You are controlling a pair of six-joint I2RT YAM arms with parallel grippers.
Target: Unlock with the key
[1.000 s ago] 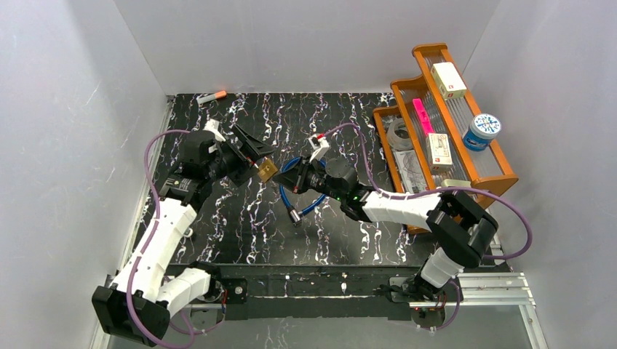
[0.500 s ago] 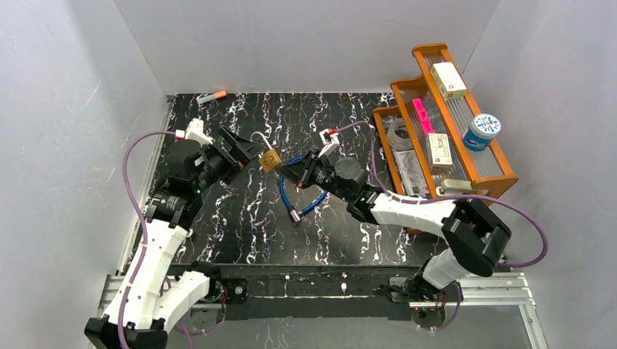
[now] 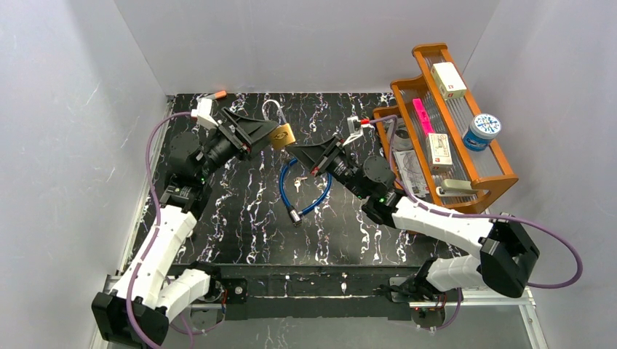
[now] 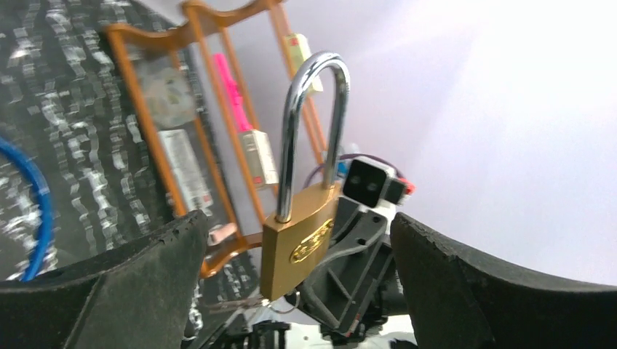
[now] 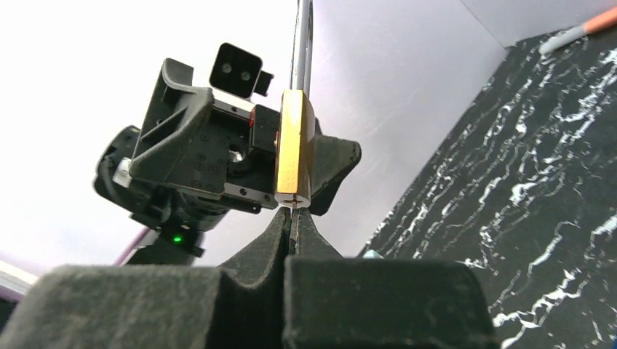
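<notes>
A brass padlock (image 3: pixel 280 135) with a steel shackle is held up in the air above the table. In the left wrist view the padlock (image 4: pixel 298 240) stands upright between the fingers of my left gripper (image 4: pixel 295 218). Those jaws are wide apart and do not touch it. My right gripper (image 5: pixel 293 214) is shut on the key, a thin silver sliver between its fingertips. The key goes into the bottom of the padlock (image 5: pixel 293 156). A key ring hangs under the lock. The shackle looks closed. In the top view my left gripper (image 3: pixel 266 137) and right gripper (image 3: pixel 296 150) meet at the lock.
A blue cable (image 3: pixel 302 190) lies coiled on the black marbled table below the grippers. A wooden rack (image 3: pixel 502 178) with boxes, tape and a pink item stands at the right. An orange-tipped marker (image 3: pixel 212 95) lies at the back left corner.
Both grippers have risen and moved toward the back right together, carrying the padlock with them. The right arm has stretched out further.
</notes>
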